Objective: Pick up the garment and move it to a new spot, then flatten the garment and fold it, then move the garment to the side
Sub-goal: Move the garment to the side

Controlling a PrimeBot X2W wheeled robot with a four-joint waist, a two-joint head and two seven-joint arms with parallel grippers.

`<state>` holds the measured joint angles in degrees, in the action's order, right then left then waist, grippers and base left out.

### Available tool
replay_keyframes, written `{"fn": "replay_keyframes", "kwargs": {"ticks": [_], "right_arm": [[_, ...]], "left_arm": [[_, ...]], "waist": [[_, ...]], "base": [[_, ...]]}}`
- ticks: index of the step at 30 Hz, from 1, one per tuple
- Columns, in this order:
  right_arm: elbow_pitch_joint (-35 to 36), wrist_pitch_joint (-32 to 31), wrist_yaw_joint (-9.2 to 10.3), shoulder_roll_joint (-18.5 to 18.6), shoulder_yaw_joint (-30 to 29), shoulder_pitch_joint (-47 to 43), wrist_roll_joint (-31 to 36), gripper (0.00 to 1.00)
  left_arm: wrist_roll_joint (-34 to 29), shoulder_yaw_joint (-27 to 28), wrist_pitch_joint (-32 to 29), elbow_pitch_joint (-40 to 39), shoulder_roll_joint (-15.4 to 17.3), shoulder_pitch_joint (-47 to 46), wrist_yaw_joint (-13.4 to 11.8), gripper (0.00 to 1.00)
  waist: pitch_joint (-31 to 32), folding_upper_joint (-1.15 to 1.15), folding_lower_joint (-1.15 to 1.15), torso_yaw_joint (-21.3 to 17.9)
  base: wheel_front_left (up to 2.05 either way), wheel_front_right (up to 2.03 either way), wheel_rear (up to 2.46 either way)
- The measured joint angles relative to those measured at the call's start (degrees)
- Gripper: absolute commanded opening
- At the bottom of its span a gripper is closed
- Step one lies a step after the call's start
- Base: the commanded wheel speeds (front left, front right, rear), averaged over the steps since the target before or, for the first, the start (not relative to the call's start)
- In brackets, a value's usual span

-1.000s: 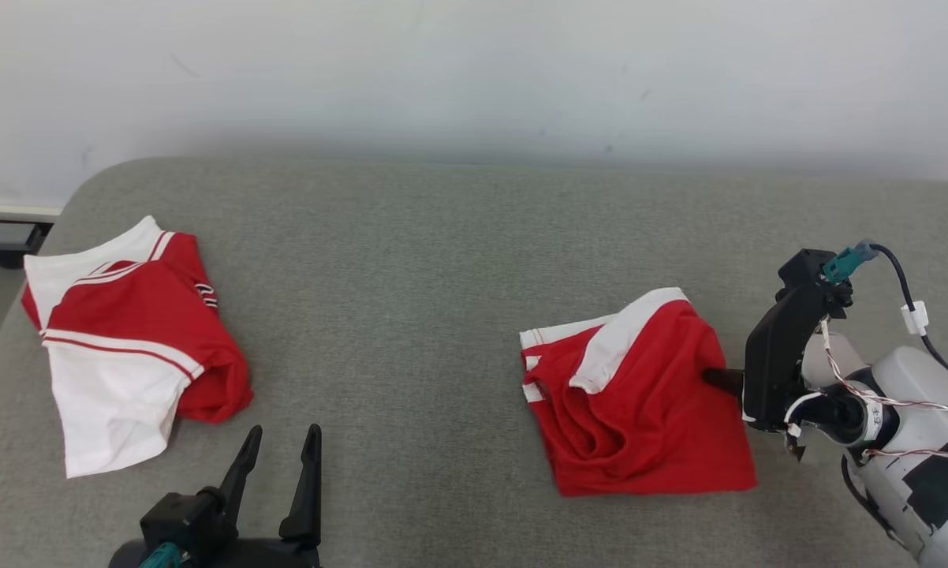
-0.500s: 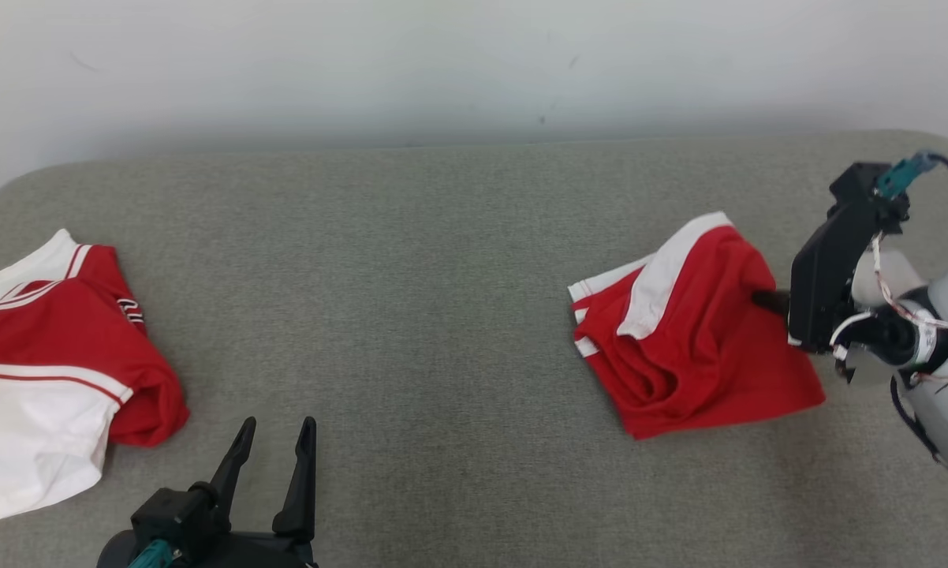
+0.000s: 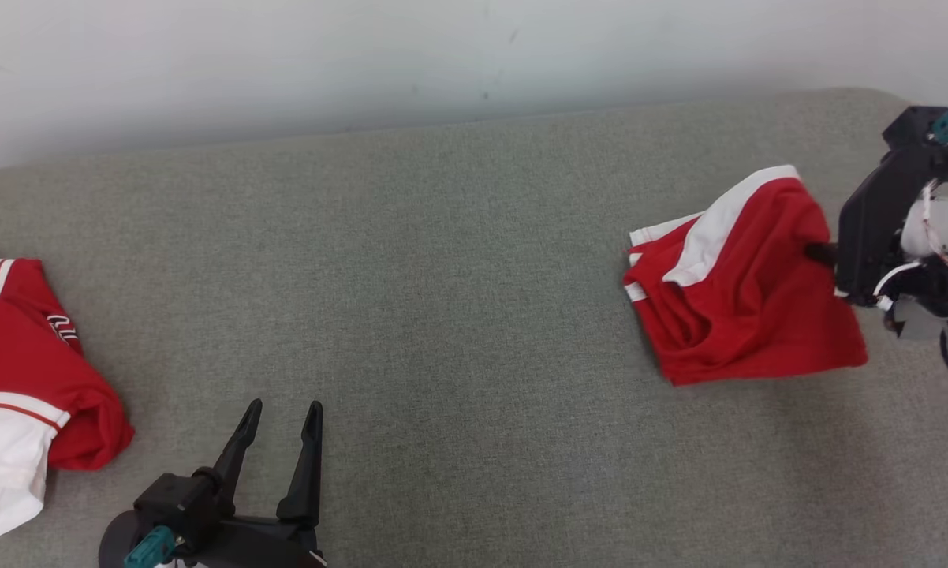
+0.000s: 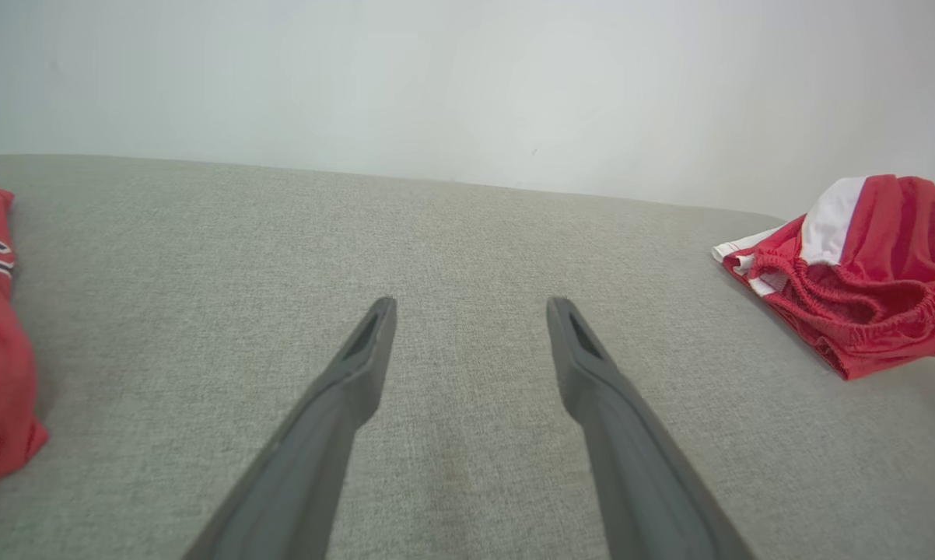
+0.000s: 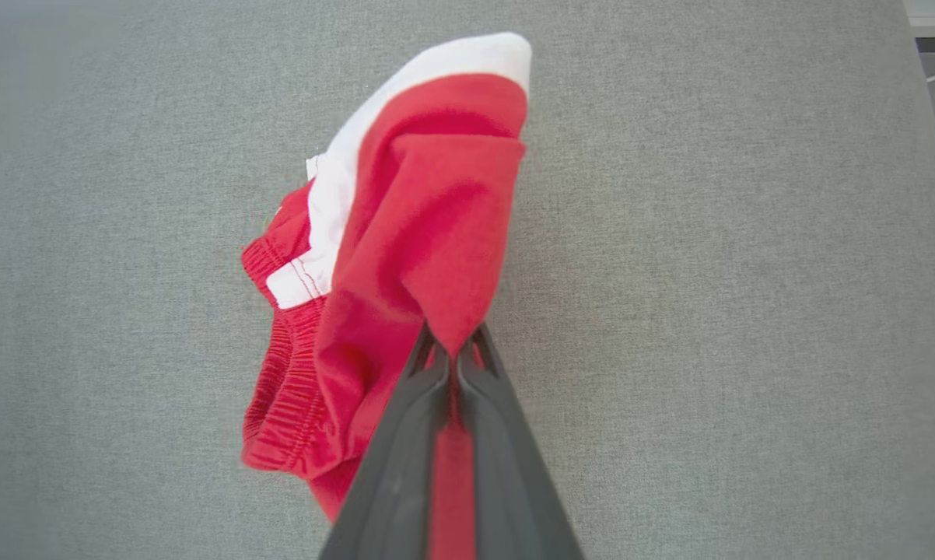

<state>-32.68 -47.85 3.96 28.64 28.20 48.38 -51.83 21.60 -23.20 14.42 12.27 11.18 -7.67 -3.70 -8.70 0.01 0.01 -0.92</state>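
- The grey cushion [image 3: 458, 260] bears everything here. Its right end rounds off close to where the cloth hangs. A carry that runs past that end would likely drop the garment off the cushion rather than onto a fresh spot.
- The red-and-white shirt [image 3: 24, 410] lies crumpled at the cushion's left end, well apart from the work. It looks so much like the task's piece that a later reach could take the wrong one.
- The red shorts [image 3: 746, 315], the garment in hand, hang bunched near the cushion's far right corner. The white stripe and the elastic waistband are folded over each other.
  - I cannot tell whether the lowest folds touch the cushion or hang just clear of it.
  - If they drag, the rough weave may catch and twist them further, which would make flattening harder.
  - The grip is on one small tuck of fabric, so a quick swing could pull it free.
- The right gripper [image 5: 452, 342] is clenched on a fold of the shorts, above the cushion's right part. Its two dark fingers are pressed together with red cloth pinched between them and trailing down between the fingers.
  - It may hold a single layer or several; the bunching hides that.
  - If it holds several, the shorts may not fall open when laid down.
- The left gripper [image 3: 283, 408] hovers at the cushion's near edge, left of the middle. Its jaws are spread wide, and it holds and touches nothing.
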Motion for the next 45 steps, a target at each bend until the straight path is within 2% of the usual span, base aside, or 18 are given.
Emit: {"fn": "replay_keyframes", "kwargs": {"ticks": [13,35,36,37,45], "right_arm": [[-5.8,1.5,-0.03,3.6,1.1,4.1,4.7,0.0],[-13.5,5.6,-1.94,4.1,3.5,8.0,9.1,0.0],[-13.8,5.6,-1.94,4.1,3.7,8.0,9.5,0.45],[-14.2,5.7,-1.94,4.1,3.9,8.1,9.7,1.0],[-16.2,6.7,-1.98,3.8,4.7,8.7,10.7,1.0]], "left_arm": [[-0.4,-0.8,0.0,0.2,0.0,-2.4,0.7,1.0],[-0.4,-0.2,0.0,2.1,-0.2,-3.6,0.8,1.0],[-0.4,-0.2,0.0,2.2,-0.2,-3.6,0.8,1.0],[-0.4,-0.1,0.0,2.3,-0.2,-3.6,0.8,1.0],[-0.4,0.2,0.0,3.5,-0.2,-3.8,0.8,1.0]], "waist": [[-3.8,0.0,0.0,0.5],[-4.8,-0.01,0.0,1.7],[-4.7,-0.01,0.0,1.8],[-4.7,-0.01,0.0,1.8],[-3.6,-0.01,-0.01,1.7]], "base": [[0.0,0.0,0.0],[0.0,0.0,0.0],[0.0,0.0,0.0],[0.0,0.0,0.0],[0.0,0.0,0.0]]}}
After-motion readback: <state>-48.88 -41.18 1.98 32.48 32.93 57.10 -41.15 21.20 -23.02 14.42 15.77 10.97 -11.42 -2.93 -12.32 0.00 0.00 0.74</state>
